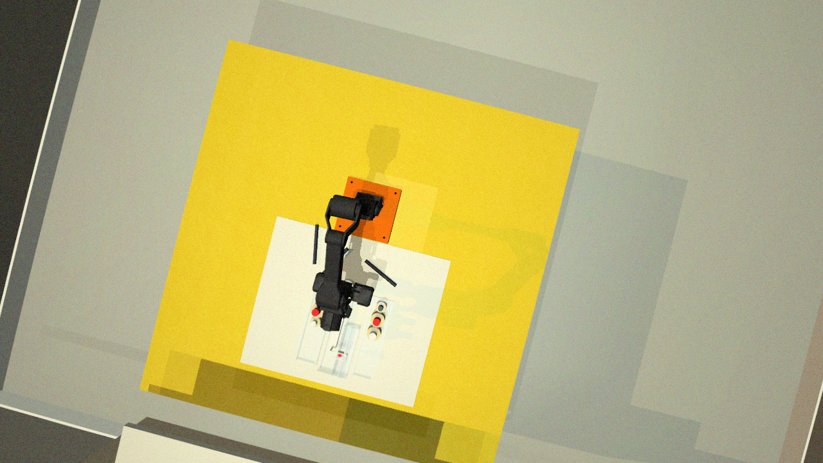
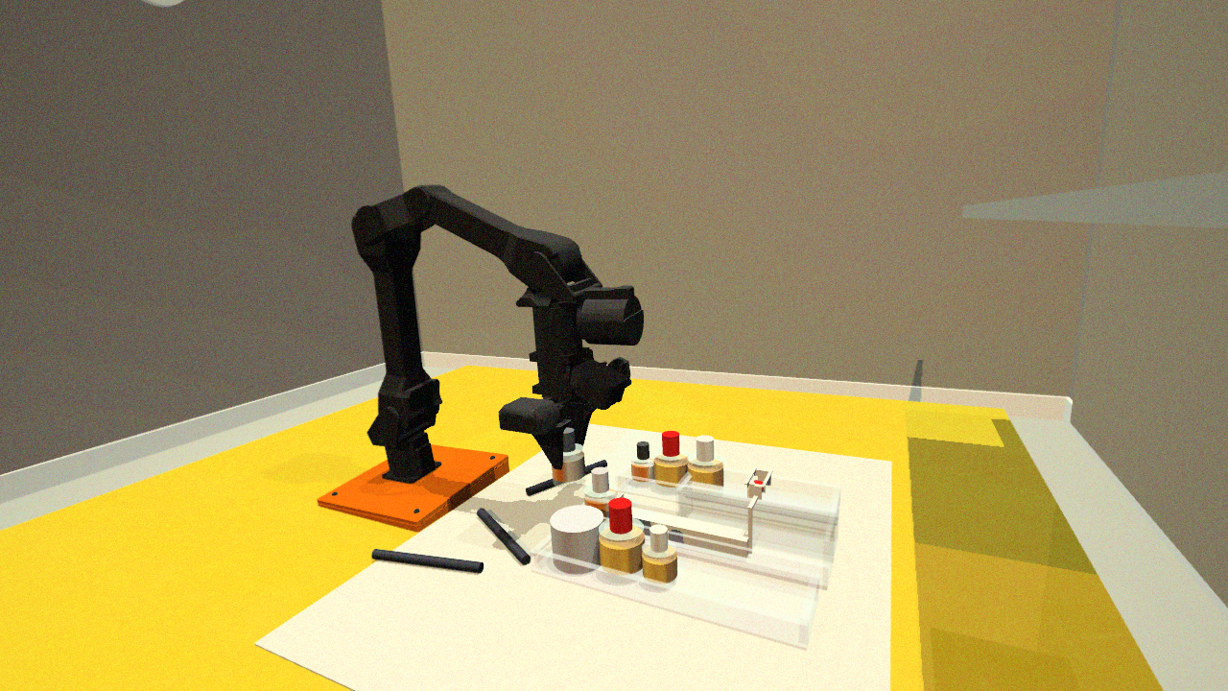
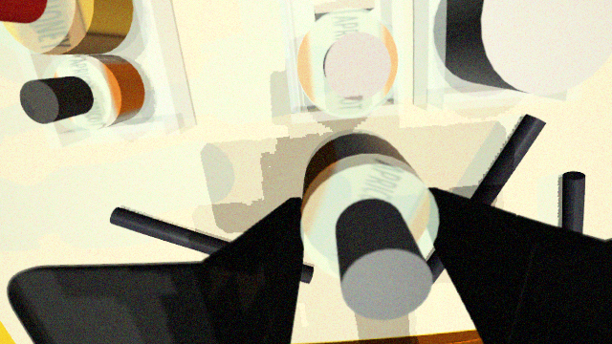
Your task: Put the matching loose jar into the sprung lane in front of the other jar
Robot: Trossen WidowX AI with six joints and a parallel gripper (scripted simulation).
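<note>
Arm: one black arm (image 2: 481, 240), bolted to an orange plate (image 2: 412, 493) toward the counter's back edge.
Gripper: one gripper (image 3: 368, 225), jaws clamped on the held jar's sides at a middling width.
Held jar: one held jar (image 3: 368, 210), orange with a pale label and a grey cap, gripped low over the white mat (image 2: 446, 618), just in front of the middle lane's mouth.
Lane jar: one lane jar (image 3: 348, 67), same orange body and pale cap, standing at the front of the middle lane.
Rack: one clear rack (image 2: 772, 592) with three lanes on the mat, toward the counter's front edge.
Pusher: one pusher plate (image 2: 757, 486) right behind the lane jar, its long arm ending in a red-dotted piece far back in the middle lane.
Other jars: three in one side lane (black (image 2: 642, 461), red (image 2: 671, 459) and pale (image 2: 704, 462) caps); two in the other side lane (red (image 2: 621, 536) and pale (image 2: 659, 554) caps) behind one plain grey cylinder (image 2: 575, 533).
Rods: three dark rods (image 2: 426, 560) lying loose on the mat near the plate.
Hidden: in the top view the arm covers the held jar and the lane mouth; the front stop cannot be made out through the clear walls.
Cut off: the wrist view crops the grey cylinder and the red-capped jar; the label text is only partly readable.
</note>
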